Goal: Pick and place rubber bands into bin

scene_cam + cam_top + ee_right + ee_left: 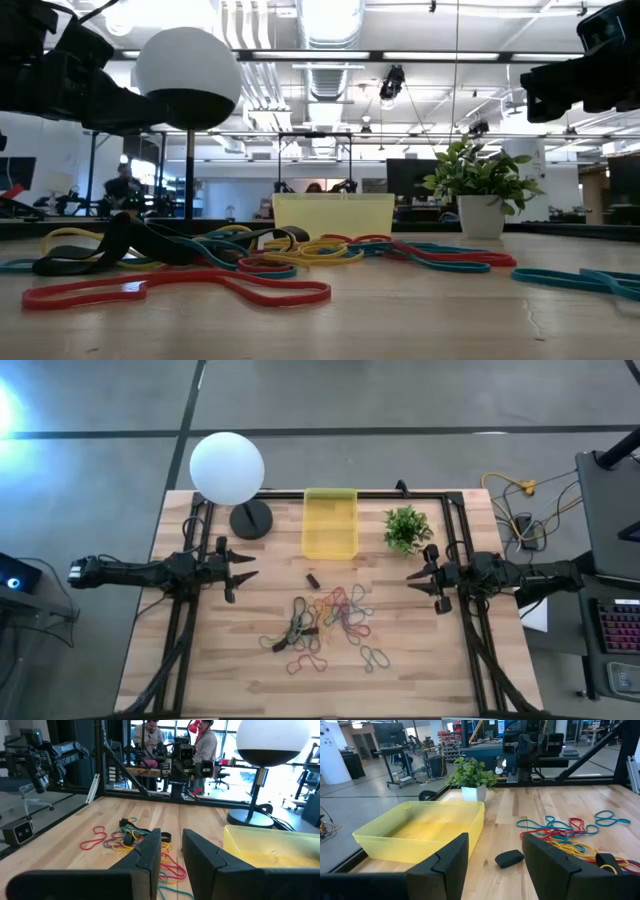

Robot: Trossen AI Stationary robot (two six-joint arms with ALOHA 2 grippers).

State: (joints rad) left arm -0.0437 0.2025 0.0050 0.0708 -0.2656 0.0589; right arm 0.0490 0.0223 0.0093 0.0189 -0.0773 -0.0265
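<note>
- I see the left gripper (243, 575) hovering over the table's (200, 660) left side, fingers spread, nothing between them.
- My right gripper (422, 577) hangs over the right side, near the plant (406, 528); its fingers (145, 852) stand a narrow gap apart with nothing in them, so released.
- Both grippers point inward toward each other, well apart, with the bands between them and nearer the front edge.
- The bands (330, 622) lie in a loose tangle on the wood at mid-table, in front of the bin (330, 523); red, yellow, teal and dark loops overlap, with a few strays toward the front.
- In the low view I get a red loop (180, 290) lying flat nearest the camera and a dark one (90, 255) beside it.
- The bin sits at the back centre, between the lamp (228, 470) and the plant, apart from both.
- From the left wrist view I can see no band inside the bin (420, 832).
- A small dark object (313, 579) lies on the wood between bin and bands, touching neither.
- In the right wrist view I see people (200, 742) standing in the room beyond the table.
</note>
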